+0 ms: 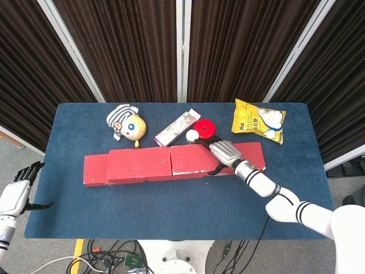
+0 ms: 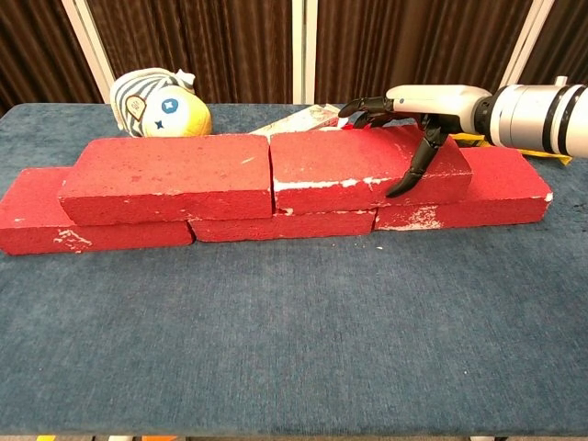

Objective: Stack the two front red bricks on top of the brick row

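Note:
Two red bricks lie end to end on top of the lower brick row (image 2: 503, 186). The left upper brick (image 1: 140, 162) (image 2: 170, 175) touches the right upper brick (image 1: 191, 160) (image 2: 354, 170). My right hand (image 1: 224, 153) (image 2: 418, 110) straddles the right upper brick at its right end, with the thumb down the front face and the fingers over the back edge. My left hand (image 1: 17, 194) hangs off the table's left front corner with its fingers apart, holding nothing. The chest view does not show it.
Behind the bricks stand a striped plush toy (image 1: 126, 124) (image 2: 158, 104), a flat pink box (image 1: 177, 128), a red disc (image 1: 204, 128) with a white cap (image 1: 192, 136), and a yellow snack bag (image 1: 259, 120). Blue cloth (image 2: 294, 331) covers the table.

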`<control>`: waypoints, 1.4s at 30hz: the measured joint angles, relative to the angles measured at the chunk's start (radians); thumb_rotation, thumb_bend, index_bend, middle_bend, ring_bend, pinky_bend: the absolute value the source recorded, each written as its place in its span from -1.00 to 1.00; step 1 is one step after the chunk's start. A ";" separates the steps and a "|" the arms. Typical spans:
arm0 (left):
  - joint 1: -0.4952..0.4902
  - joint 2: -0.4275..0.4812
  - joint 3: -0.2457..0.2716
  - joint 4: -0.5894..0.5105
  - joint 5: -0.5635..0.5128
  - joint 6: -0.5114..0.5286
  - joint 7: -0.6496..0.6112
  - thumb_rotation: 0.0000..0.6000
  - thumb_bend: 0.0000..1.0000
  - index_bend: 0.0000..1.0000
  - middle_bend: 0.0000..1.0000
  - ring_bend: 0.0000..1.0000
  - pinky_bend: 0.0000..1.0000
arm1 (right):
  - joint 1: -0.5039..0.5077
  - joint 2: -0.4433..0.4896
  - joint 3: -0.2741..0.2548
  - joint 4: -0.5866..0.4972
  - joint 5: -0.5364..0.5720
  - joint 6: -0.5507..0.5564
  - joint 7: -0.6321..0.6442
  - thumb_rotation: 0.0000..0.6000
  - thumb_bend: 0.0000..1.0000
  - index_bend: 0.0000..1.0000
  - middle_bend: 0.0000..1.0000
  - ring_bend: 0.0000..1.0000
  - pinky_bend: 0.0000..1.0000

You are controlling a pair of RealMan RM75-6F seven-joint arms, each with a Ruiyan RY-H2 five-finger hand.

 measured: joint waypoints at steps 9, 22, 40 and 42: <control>-0.003 -0.002 -0.001 0.007 -0.001 -0.007 -0.009 1.00 -1.00 -1.00 -1.00 -1.00 -1.00 | 0.009 0.013 -0.005 -0.015 0.004 -0.029 -0.007 1.00 -1.00 -1.00 -0.71 -0.76 -1.00; -0.002 -0.003 -0.001 0.012 0.001 -0.004 -0.017 1.00 -1.00 -1.00 -1.00 -1.00 -1.00 | -0.009 0.027 -0.015 -0.034 -0.006 -0.005 -0.002 1.00 -1.00 -1.00 -1.00 -1.00 -1.00; -0.010 -0.005 -0.012 -0.005 -0.003 -0.002 0.003 1.00 -1.00 -1.00 -1.00 -1.00 -1.00 | -0.045 0.216 0.029 -0.233 -0.003 0.091 -0.001 1.00 -1.00 -1.00 -1.00 -1.00 -1.00; -0.011 -0.003 -0.013 -0.011 -0.003 -0.001 0.009 1.00 -1.00 -1.00 -1.00 -1.00 -1.00 | -0.061 0.250 0.036 -0.250 0.012 0.108 -0.015 1.00 -1.00 -1.00 -1.00 -1.00 -1.00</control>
